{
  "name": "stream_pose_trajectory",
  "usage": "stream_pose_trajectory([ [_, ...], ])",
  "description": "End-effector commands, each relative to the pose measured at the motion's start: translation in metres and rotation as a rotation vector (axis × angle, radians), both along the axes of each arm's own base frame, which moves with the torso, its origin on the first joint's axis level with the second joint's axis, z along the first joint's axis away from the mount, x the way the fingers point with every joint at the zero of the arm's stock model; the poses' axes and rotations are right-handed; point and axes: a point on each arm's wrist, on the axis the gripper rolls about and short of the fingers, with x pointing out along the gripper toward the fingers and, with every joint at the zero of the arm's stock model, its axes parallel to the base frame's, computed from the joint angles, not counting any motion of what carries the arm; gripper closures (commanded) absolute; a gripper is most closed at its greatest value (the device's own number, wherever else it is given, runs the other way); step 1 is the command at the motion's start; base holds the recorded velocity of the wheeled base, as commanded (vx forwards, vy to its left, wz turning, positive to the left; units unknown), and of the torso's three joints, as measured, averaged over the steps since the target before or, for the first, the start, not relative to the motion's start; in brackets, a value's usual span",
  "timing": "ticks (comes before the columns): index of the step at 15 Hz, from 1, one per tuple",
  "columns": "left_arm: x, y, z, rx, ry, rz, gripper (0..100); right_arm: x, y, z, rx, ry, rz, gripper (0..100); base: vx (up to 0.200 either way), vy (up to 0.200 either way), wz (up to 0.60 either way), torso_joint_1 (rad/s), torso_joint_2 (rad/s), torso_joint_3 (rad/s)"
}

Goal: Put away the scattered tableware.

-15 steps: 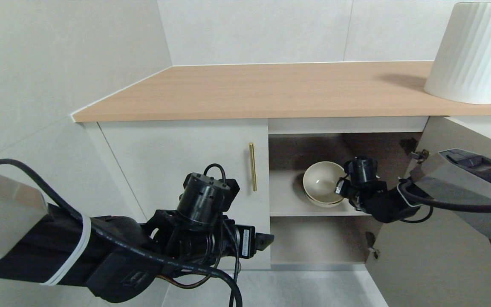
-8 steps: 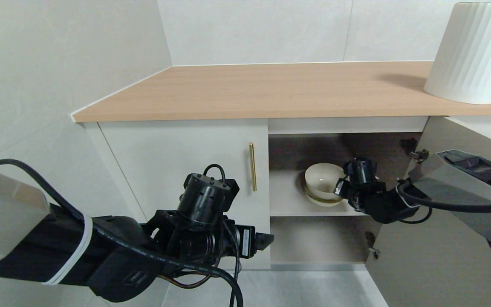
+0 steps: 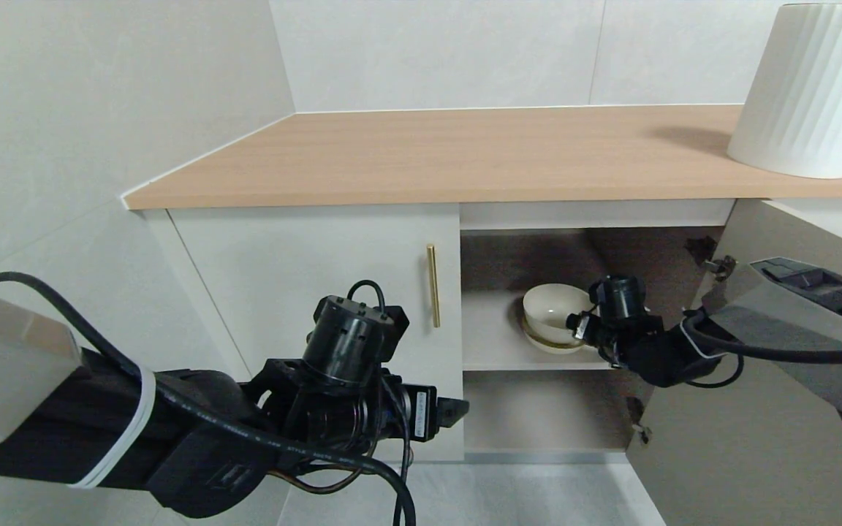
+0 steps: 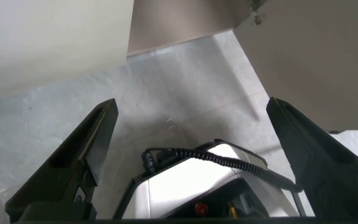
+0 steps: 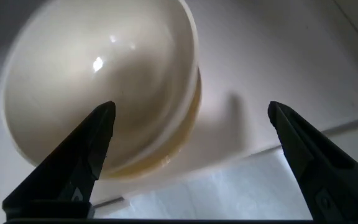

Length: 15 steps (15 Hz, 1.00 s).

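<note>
While two cream bowls (image 3: 551, 314) are sitting nested, one inside the other, on the upper shelf (image 3: 490, 336) of the open cabinet, the right pincer (image 5: 190, 112) is hovering just in front of them, its two fingers spread wide and gripping nothing. The left pincer (image 4: 191, 106) is hanging low before the one closed door (image 3: 304, 270), equally wide open and empty, facing the floor (image 4: 166, 81). One white ribbed container (image 3: 808, 88) is standing on the tabletop (image 3: 465, 153).

No print is legible; the white label (image 3: 422, 413) on the left arm (image 3: 194, 431) is too small to read
</note>
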Motion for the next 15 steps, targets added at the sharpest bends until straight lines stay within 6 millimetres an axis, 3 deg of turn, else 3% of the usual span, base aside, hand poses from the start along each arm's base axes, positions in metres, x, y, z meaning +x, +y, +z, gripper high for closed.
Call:
stream_pose_trajectory([
  [1,-0.005,0.007,0.015,-0.018,-0.039,0.02,0,-0.034,-0.002,0.028,0.016,0.052,0.098,0,0.0,0.0,0.0,0.0,0.0,0.0],
  [3,-0.006,0.009,0.017,-0.02,-0.047,0.026,0,-0.042,-0.001,0.032,0.018,0.066,0.126,0,0.0,0.0,0.0,0.0,0.0,0.0],
  [4,-0.013,0.039,0.046,-0.065,-0.116,0.094,0,-0.096,-0.003,0.062,-0.034,0.131,0.248,0,0.0,0.0,0.0,0.0,0.0,0.0],
  [8,-0.037,0.07,0.071,-0.112,-0.184,0.137,0,-0.164,0.004,0.117,-0.074,0.119,0.362,0,0.0,0.0,0.0,0.0,0.0,0.0],
  [11,-0.055,0.083,0.074,-0.123,-0.201,0.144,0,-0.198,-0.007,0.143,-0.071,0.118,0.382,0,0.0,0.0,0.0,0.0,0.0,0.0],
  [12,-0.055,0.083,0.074,-0.123,-0.199,0.144,0,-0.2,-0.008,0.144,-0.071,0.119,0.384,0,0.0,0.0,0.0,0.0,0.0,0.0],
  [13,-0.061,0.087,0.071,-0.117,-0.192,0.145,0,-0.222,-0.01,0.149,-0.082,0.147,0.416,0,0.0,0.0,0.0,0.0,0.0,0.0],
  [15,-0.064,0.089,0.064,-0.104,-0.175,0.145,0,-0.242,-0.012,0.153,-0.08,0.146,0.454,0,0.0,0.0,0.0,0.0,0.0,0.0],
])
